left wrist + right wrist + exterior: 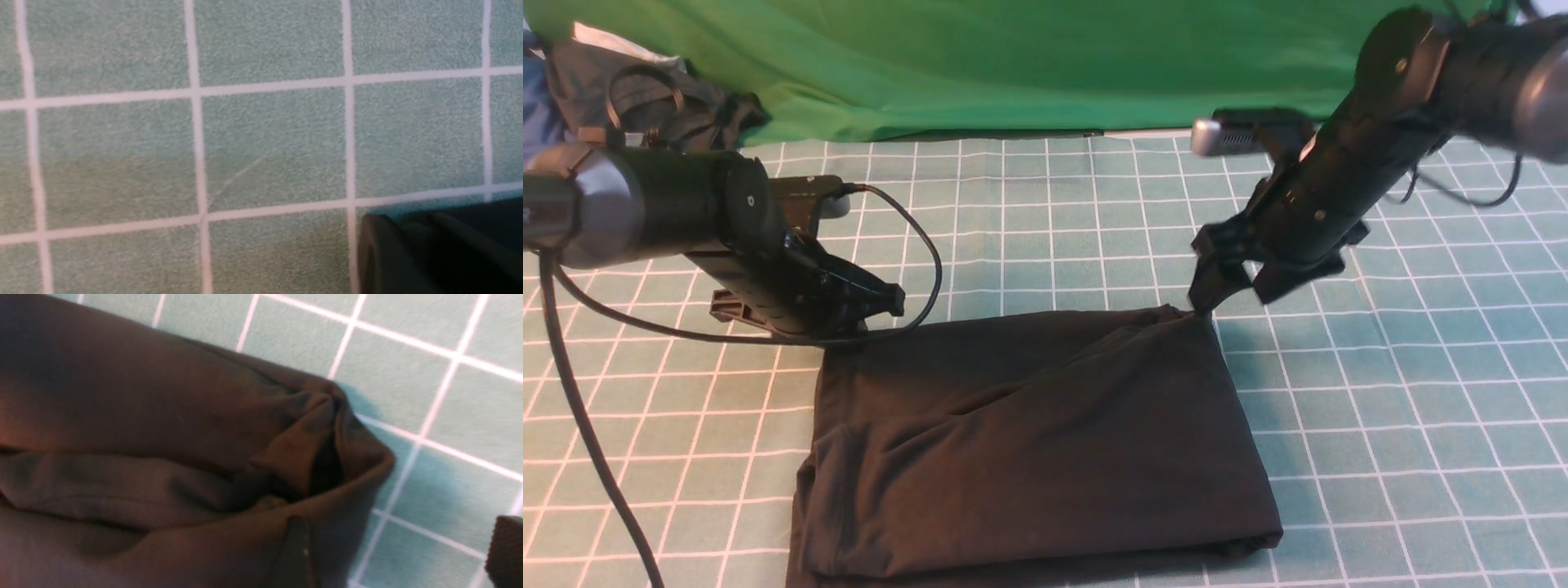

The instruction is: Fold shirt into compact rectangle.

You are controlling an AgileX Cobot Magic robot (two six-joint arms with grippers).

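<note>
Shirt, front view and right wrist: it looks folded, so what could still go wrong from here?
1. The far right corner of the shirt is bunched and raised; it may spring open and spoil the rectangle.
2. The right gripper has its jaws open right at that corner; pulling away could snag the cloth.
3. The left arm's cable hangs near the far left edge and might drag it.

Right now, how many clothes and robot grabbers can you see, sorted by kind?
Black shirt on the checked cloth: 1
Dark clothes heaped in the far left corner: 1 pile, too bunched up to count apart
Robot grippers: 2, left gripper and right gripper
Total: 4
</note>
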